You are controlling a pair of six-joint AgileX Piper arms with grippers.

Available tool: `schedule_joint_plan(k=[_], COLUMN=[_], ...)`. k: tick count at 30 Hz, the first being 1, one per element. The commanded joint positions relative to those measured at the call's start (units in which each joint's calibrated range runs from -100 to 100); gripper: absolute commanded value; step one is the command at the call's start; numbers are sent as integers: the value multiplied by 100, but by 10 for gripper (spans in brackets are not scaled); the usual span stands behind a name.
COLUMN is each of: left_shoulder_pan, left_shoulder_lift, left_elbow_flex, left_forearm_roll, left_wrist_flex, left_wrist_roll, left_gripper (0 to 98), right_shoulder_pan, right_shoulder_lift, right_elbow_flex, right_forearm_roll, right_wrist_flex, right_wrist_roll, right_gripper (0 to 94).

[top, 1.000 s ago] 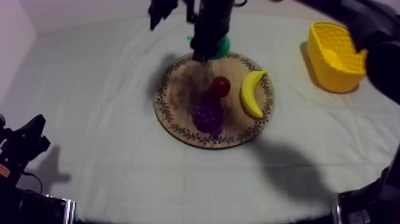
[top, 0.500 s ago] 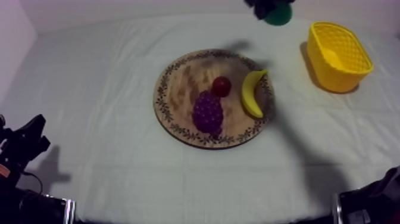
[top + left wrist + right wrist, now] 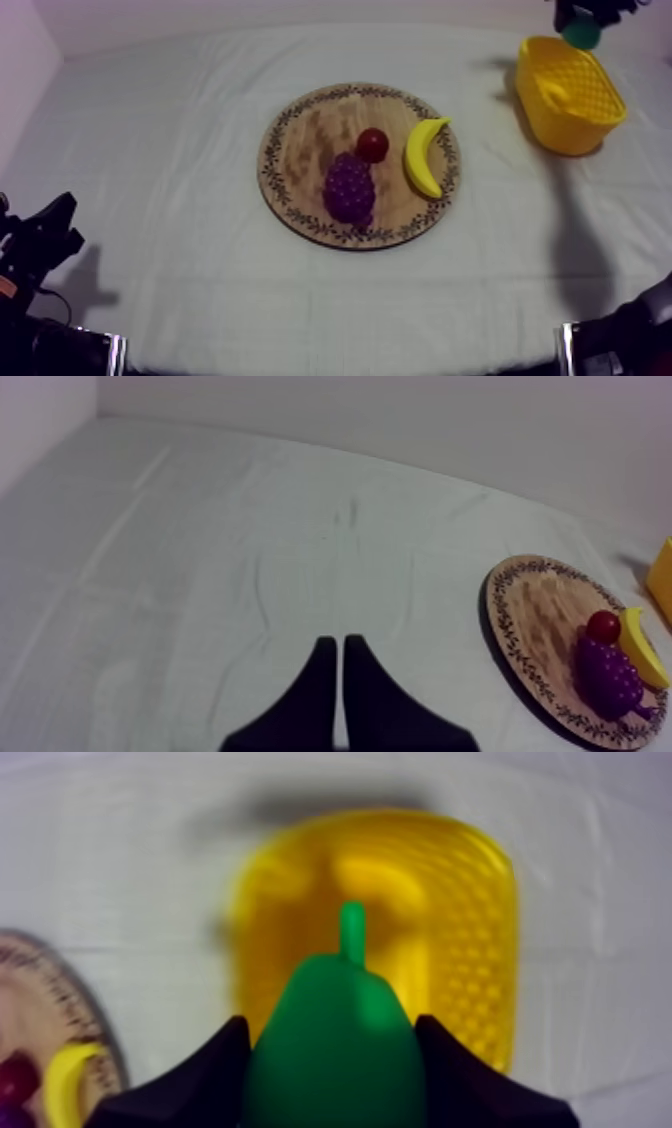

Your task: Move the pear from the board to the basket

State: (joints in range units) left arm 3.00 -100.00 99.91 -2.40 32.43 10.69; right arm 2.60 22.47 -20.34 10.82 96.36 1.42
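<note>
Now, at your left, the left gripper (image 3: 335, 676) rests low over the bench (image 3: 200, 556) with its fingers pressed together on nothing, parked clear, I judge, because this job belongs to the other arm. In the middle, the wooden board (image 3: 300, 150) carries the grapes (image 3: 349, 188), the small red fruit (image 3: 372, 144) and the banana (image 3: 424, 155), none of which you need to touch. At your right, the right gripper (image 3: 333, 1037) pinches the pear (image 3: 340, 1072), stem pointing ahead, above the yellow basket (image 3: 470, 922), held there, I judge, so that spreading the fingers lets it fall inside.
</note>
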Motion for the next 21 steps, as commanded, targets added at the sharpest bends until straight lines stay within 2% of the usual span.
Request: schedule_joint_plan(k=[1,11,14,21], left_shoulder_pan=[0,0,0,0], left_shoulder_lift=[0,0,0,0], left_elbow_flex=[-2,-2,-2,-2], left_forearm_roll=[-2,-2,-2,-2], left_wrist_flex=[-1,-1,-1,-1], left_wrist_roll=[1,3,3,6], left_gripper=[1,1,1,1], right_shoulder_pan=[389,517,501,532], right_shoulder_lift=[197,1013,1209,1521], right_elbow_flex=[36,204,230,109], right_forearm_roll=[-11,-75,-64,15], right_wrist_flex=[-94,-488,-577,-663], right_wrist_roll=[18,104,117,102], right_gripper=[377,409,486,758])
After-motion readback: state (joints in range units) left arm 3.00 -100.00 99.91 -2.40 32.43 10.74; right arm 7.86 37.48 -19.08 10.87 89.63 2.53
